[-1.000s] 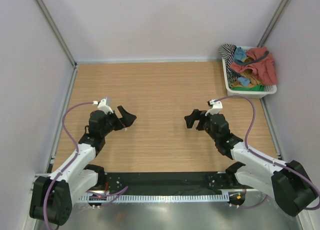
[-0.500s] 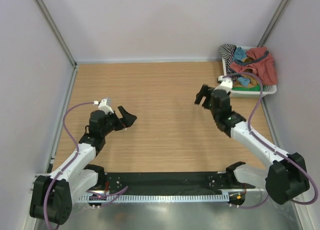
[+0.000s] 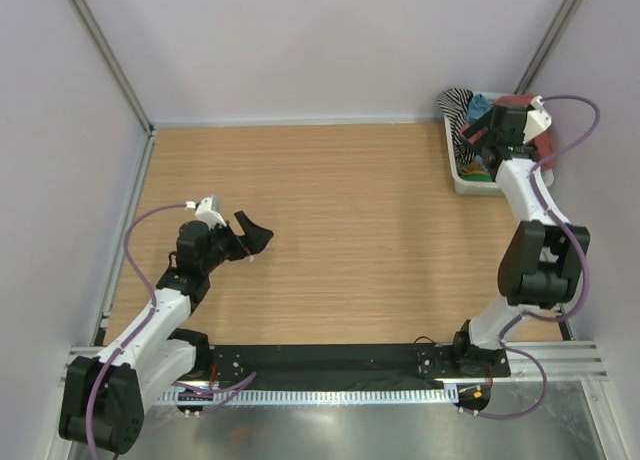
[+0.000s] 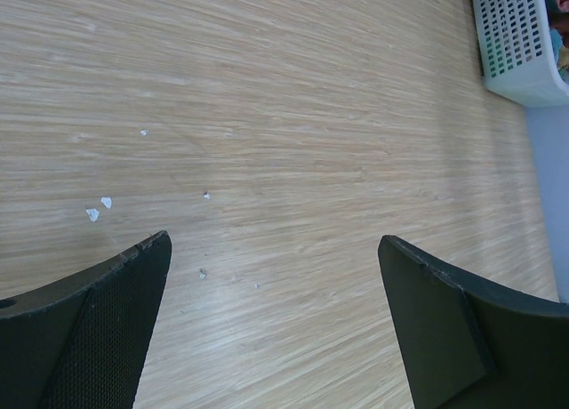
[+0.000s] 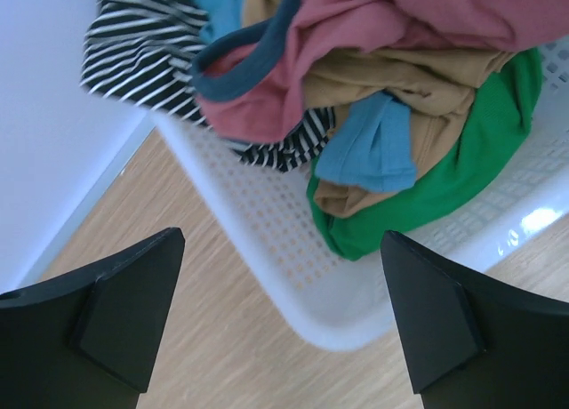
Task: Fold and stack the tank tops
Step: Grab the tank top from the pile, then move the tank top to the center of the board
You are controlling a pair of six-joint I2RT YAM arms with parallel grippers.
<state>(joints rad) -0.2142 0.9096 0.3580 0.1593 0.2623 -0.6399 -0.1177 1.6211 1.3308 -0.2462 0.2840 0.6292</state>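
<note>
The tank tops lie heaped in a white basket (image 5: 293,276) at the back right. The rust-red one with navy trim (image 5: 373,27) is on top. Under it are the ochre-brown one (image 5: 427,80), a blue one (image 5: 373,147), a green one (image 5: 471,169) and a striped one (image 5: 142,44). My right gripper (image 5: 283,236) is open and empty, hovering over the basket's near corner. In the top view it (image 3: 482,135) sits above the pile, hiding most of it; the striped top (image 3: 456,103) shows. My left gripper (image 3: 254,242) is open and empty, low over bare wood (image 4: 274,240).
The basket (image 3: 456,177) stands against the right wall near the back corner; its mesh side also shows in the left wrist view (image 4: 516,44). Small white crumbs (image 4: 98,209) lie on the wood near the left gripper. Walls close in the table on three sides.
My right arm has swung from the middle of the table out to the back right and now reaches over the basket. The left arm has not moved.
</note>
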